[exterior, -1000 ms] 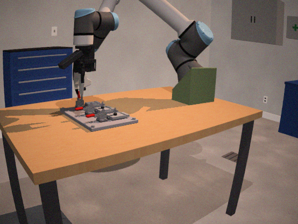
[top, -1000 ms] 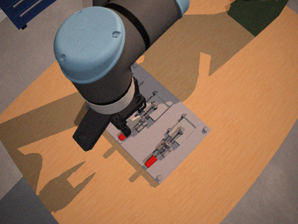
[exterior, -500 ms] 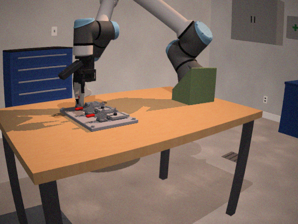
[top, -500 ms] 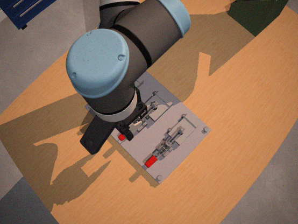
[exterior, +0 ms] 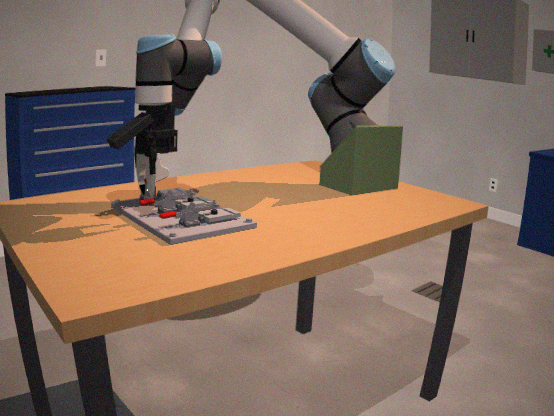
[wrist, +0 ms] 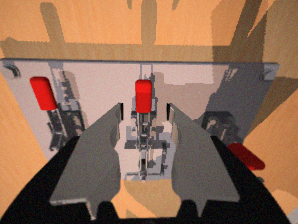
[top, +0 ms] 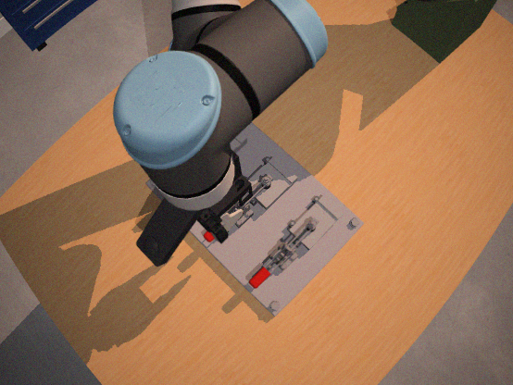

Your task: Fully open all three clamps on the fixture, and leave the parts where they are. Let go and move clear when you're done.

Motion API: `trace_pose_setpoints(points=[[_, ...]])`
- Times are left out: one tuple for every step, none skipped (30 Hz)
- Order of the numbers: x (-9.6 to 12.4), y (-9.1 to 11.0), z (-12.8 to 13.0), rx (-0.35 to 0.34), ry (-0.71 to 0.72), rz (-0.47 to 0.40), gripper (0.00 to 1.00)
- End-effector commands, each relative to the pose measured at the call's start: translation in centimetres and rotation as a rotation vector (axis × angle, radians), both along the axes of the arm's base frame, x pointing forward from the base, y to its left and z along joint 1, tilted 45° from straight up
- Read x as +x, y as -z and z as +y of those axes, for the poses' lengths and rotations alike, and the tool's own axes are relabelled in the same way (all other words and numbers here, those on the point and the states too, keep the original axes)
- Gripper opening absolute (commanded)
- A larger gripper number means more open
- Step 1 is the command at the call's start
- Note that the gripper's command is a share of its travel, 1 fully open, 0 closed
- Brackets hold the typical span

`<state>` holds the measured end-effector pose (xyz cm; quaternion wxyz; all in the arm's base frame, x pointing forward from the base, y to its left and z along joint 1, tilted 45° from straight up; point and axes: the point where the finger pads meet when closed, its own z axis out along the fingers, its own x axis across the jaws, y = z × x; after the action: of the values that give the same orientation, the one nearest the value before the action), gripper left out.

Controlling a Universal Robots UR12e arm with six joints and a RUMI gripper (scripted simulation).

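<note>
The grey fixture plate point(top: 278, 231) lies on the wooden table and carries three toggle clamps with red handles. In the wrist view the left handle point(wrist: 43, 93) and the middle handle point(wrist: 143, 95) lie flat, pointing away from me. The right handle point(wrist: 246, 156) sits nearer to me and at a different angle. My gripper point(wrist: 145, 104) is low over the plate, its two fingers astride the middle handle with a gap on each side. In the overhead view the gripper point(top: 217, 228) partly covers that handle point(top: 208, 236). Another handle point(top: 259, 277) is in plain sight, and the arm hides the third clamp.
A green block point(exterior: 362, 159) stands at the table's back right, next to the arm's base. A blue drawer cabinet point(exterior: 70, 140) stands behind the table's left end. The plate point(exterior: 185, 215) lies near the table's left rear part.
</note>
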<state>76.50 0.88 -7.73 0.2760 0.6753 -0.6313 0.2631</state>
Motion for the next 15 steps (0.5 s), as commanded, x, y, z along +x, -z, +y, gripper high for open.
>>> trace_pose_setpoints(points=[[-0.24, 0.29, 0.02, -0.001, -0.002, 0.005, 0.28], [-0.25, 0.32, 0.02, -0.002, -0.002, 0.005, 0.28], [-0.26, 0.34, 0.02, -0.002, -0.002, 0.005, 0.28], [-0.26, 0.36, 0.03, -0.002, -0.002, 0.006, 0.28], [-0.26, 0.38, 0.03, -0.002, -0.002, 0.006, 0.28], [-0.27, 0.40, 0.04, -0.002, -0.002, 0.006, 0.28], [-0.27, 0.41, 0.04, -0.002, -0.003, 0.006, 0.28], [-0.27, 0.41, 0.05, -0.002, -0.003, 0.006, 0.28], [-0.27, 0.41, 0.05, -0.002, -0.003, 0.006, 0.28], [-0.27, 0.40, 0.06, -0.002, -0.003, 0.006, 0.28], [-0.27, 0.40, 0.06, -0.002, -0.003, 0.006, 0.28], [-0.27, 0.40, 0.06, -0.002, -0.003, 0.006, 0.28], [-0.25, 0.35, 0.07, -0.002, -0.003, 0.005, 0.28], [-0.25, 0.35, 0.07, -0.002, -0.003, 0.005, 0.28], [-0.24, 0.34, 0.08, -0.002, -0.003, 0.005, 0.28]])
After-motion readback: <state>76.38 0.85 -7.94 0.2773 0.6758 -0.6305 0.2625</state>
